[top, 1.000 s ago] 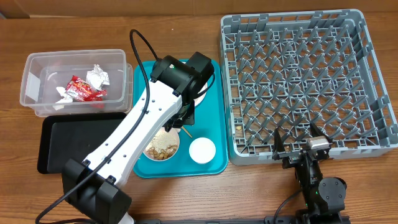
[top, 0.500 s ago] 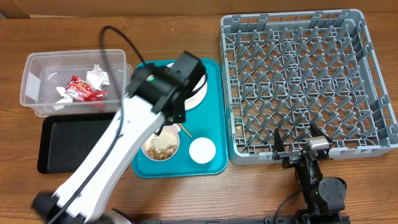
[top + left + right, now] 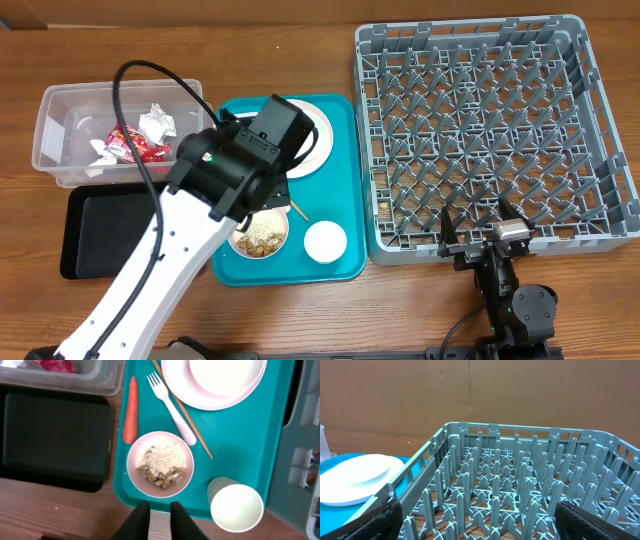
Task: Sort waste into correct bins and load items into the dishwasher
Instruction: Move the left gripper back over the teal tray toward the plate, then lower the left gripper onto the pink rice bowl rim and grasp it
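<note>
My left gripper (image 3: pixel 159 510) is slightly open and empty, above the front edge of the teal tray (image 3: pixel 240 440). On that tray lie an orange carrot (image 3: pixel 130 410), a white fork (image 3: pixel 172 402), a wooden chopstick (image 3: pixel 187 420), a pale-pink bowl of rice and nut scraps (image 3: pixel 160 464), a white cup (image 3: pixel 236 506) and a plate (image 3: pixel 215 382). The clear tub (image 3: pixel 50 130) holds the red wrapper (image 3: pixel 135 145) and paper wads (image 3: pixel 157 122). The black tray (image 3: pixel 110 235) lies in front of it. My right gripper (image 3: pixel 475 225) is open at the front edge of the grey dish rack (image 3: pixel 480 130).
In the overhead view my left arm covers the carrot, the fork and the left side of the teal tray (image 3: pixel 345 200). The bowl (image 3: pixel 262 235), cup (image 3: pixel 325 241) and plate (image 3: pixel 315 140) show beside it. The rack's pegs (image 3: pixel 520 485) fill the right wrist view.
My left arm has drawn back to the left and front, its wrist moving from over the plate to over the tray's left part. The right arm has not moved.
</note>
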You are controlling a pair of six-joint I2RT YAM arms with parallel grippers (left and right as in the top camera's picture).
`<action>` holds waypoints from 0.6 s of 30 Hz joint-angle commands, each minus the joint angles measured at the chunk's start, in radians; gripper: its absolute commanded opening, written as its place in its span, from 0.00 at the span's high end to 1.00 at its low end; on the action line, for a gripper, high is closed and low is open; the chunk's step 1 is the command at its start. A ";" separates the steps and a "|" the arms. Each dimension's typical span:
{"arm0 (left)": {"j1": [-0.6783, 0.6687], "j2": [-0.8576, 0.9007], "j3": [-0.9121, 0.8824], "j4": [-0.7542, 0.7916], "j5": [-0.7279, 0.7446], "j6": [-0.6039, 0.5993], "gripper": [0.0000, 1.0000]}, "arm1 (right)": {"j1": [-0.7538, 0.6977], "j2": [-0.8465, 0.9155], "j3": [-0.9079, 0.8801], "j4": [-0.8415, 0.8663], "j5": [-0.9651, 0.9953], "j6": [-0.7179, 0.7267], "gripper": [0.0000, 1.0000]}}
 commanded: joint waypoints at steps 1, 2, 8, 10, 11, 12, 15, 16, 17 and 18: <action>-0.001 0.009 -0.098 0.068 0.048 -0.017 0.82 | -0.003 -0.010 -0.011 0.006 0.003 -0.003 0.00; -0.001 0.009 -0.122 0.089 0.068 -0.017 0.83 | -0.003 -0.010 -0.011 0.006 0.002 -0.003 0.00; 0.000 0.010 -0.255 0.205 0.089 -0.016 0.77 | -0.003 -0.010 -0.011 0.006 0.003 -0.003 0.00; 0.000 0.010 -0.286 0.239 0.090 -0.017 0.74 | -0.003 -0.010 -0.011 0.006 0.002 -0.003 0.00; 0.000 0.010 -0.300 0.253 0.090 -0.017 0.73 | -0.003 -0.010 -0.011 0.006 0.003 -0.003 0.00; 0.000 0.010 -0.310 0.263 0.090 -0.017 0.73 | -0.003 -0.010 -0.011 0.006 0.002 -0.003 0.00; 0.000 0.010 -0.335 0.293 0.090 -0.017 0.71 | -0.003 -0.010 -0.011 0.006 0.003 -0.003 0.00; 0.000 0.011 -0.341 0.301 0.091 -0.017 0.70 | -0.003 -0.010 -0.011 0.006 0.003 -0.003 0.00; 0.000 0.012 -0.344 0.309 0.092 -0.017 0.70 | -0.003 -0.010 -0.011 0.006 0.003 -0.003 0.00; 0.000 0.014 -0.344 0.313 0.092 -0.017 0.70 | -0.003 -0.010 -0.011 0.006 0.003 -0.003 0.00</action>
